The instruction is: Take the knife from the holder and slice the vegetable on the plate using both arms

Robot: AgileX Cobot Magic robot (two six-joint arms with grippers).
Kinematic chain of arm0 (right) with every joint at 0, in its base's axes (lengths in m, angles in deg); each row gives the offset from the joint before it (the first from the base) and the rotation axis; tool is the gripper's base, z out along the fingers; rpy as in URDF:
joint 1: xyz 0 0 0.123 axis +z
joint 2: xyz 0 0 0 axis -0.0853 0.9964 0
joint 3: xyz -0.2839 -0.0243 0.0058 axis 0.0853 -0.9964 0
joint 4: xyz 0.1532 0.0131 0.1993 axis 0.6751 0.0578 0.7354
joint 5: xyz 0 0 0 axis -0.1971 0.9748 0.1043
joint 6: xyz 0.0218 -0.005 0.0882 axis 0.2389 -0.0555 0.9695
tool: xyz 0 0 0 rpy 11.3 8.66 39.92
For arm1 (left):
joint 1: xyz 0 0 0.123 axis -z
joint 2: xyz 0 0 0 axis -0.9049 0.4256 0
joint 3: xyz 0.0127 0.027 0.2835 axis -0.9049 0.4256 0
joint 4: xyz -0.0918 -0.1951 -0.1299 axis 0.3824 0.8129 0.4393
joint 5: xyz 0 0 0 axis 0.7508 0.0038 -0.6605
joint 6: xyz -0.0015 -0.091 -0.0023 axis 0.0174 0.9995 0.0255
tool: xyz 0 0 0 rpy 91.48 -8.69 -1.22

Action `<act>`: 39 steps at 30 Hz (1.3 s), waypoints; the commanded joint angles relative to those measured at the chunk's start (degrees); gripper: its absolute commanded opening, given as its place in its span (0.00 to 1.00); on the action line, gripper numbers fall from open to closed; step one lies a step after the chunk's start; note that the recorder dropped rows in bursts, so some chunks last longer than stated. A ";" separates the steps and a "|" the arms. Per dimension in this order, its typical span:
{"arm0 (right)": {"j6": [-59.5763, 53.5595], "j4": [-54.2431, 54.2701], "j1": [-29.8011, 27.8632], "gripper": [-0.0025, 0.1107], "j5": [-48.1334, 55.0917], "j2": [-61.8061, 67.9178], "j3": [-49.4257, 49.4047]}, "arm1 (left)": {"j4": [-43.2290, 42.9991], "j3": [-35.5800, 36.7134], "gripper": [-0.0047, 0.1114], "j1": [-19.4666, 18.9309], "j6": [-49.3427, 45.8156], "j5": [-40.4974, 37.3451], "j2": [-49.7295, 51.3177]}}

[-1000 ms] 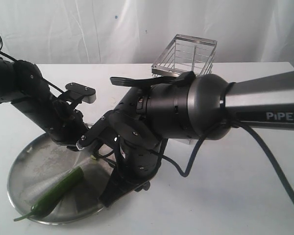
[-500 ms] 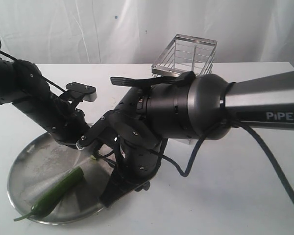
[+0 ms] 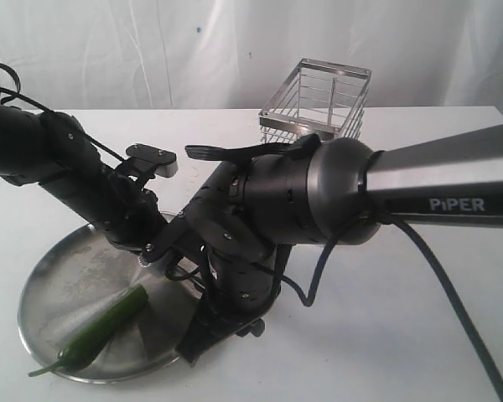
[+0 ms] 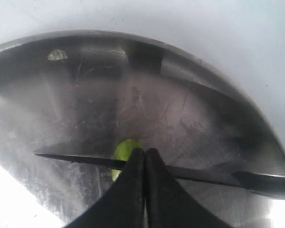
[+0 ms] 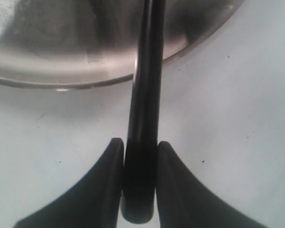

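On round shiny steel plate (image 3: 63,276): slender green pepper (image 3: 101,325); left gripper (image 4: 145,159) pinched fully together, empty; right gripper (image 5: 140,142) clamping slim black knife (image 5: 145,95) by handle.

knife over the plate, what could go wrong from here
The knife blade passes right by the shut left gripper tips, so a cut could strike them. The left gripper shows nothing clamped; the vegetable lies loose on the plate and might roll or skid under the blade.
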 commanded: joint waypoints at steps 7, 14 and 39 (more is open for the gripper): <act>-3.34 3.87 -2.23 0.02 2.76 -0.76 0.52 | 0.25 0.68 0.04 0.95 -0.79 -1.02 3.00; -4.63 3.92 -2.23 0.02 5.03 -0.76 0.52 | 0.25 0.68 0.04 0.95 -0.90 -0.89 4.42; -10.06 1.67 -2.23 0.02 14.11 -2.68 0.52 | 0.12 0.57 0.04 0.95 -1.52 -0.05 4.56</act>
